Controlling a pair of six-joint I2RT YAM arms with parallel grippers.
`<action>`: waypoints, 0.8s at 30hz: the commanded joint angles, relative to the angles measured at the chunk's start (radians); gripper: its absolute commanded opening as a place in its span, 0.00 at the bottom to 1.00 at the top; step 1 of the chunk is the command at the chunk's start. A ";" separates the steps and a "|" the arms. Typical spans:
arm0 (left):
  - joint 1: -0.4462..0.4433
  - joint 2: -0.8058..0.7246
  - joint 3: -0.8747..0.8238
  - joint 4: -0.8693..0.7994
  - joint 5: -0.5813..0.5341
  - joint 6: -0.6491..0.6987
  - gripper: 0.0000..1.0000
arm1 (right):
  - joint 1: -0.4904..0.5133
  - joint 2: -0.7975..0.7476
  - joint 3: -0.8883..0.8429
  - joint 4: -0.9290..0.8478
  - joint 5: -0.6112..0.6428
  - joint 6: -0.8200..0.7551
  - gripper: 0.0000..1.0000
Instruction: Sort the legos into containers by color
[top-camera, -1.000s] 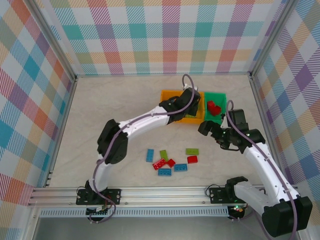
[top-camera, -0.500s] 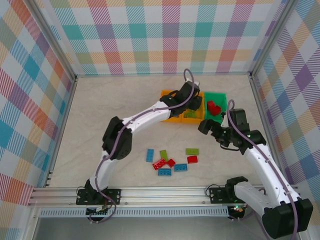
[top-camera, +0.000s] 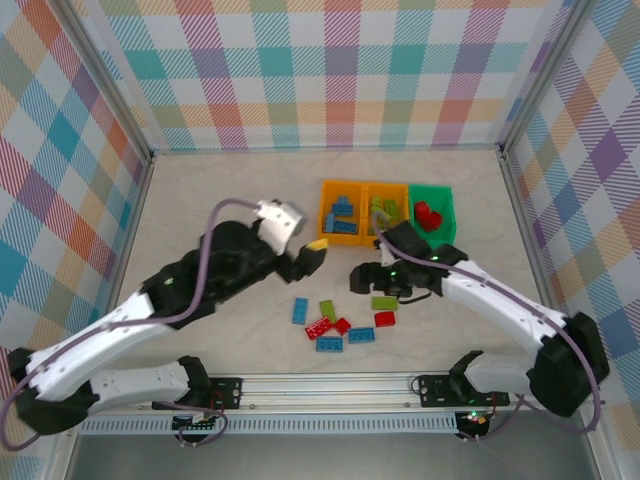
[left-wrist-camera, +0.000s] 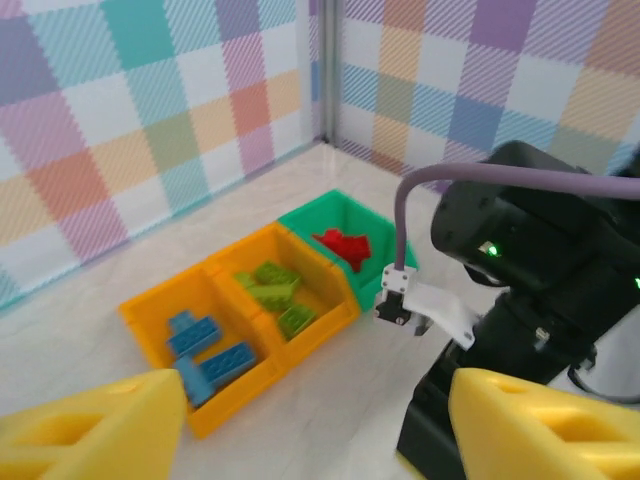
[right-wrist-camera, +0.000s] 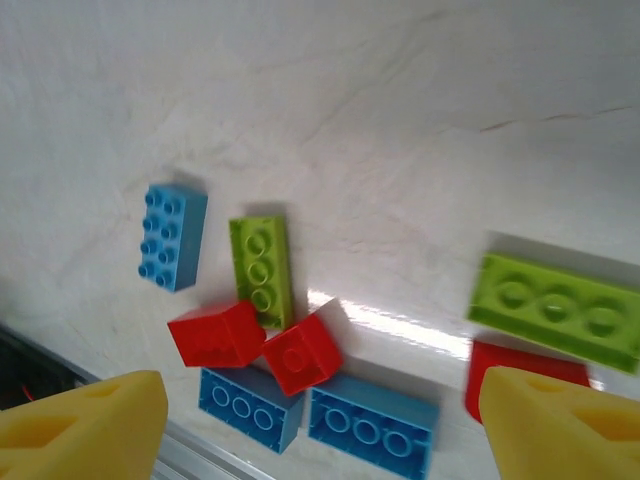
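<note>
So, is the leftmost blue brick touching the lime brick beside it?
Apart. The right wrist view shows a strip of bare table between the blue brick and the lime brick.

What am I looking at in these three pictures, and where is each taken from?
Two robot arms are bolted to a table. One picture looks down from above; the others come from a camera on each wrist, its yellow fingers at the bottom. The left gripper and right gripper are open, holding nothing. One orange bin holds blue bricks, the second orange bin green bricks, the green bin red bricks. Eight loose bricks lie on the table.
</note>
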 joint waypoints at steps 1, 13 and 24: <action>-0.015 -0.124 -0.114 -0.267 -0.079 0.140 0.80 | 0.117 0.088 0.045 0.020 0.032 0.022 0.80; -0.015 -0.612 -0.502 -0.242 0.058 0.403 0.95 | 0.317 0.363 0.177 -0.017 0.134 0.007 0.50; -0.016 -0.592 -0.518 -0.227 0.084 0.395 0.98 | 0.334 0.449 0.193 -0.004 0.149 -0.020 0.26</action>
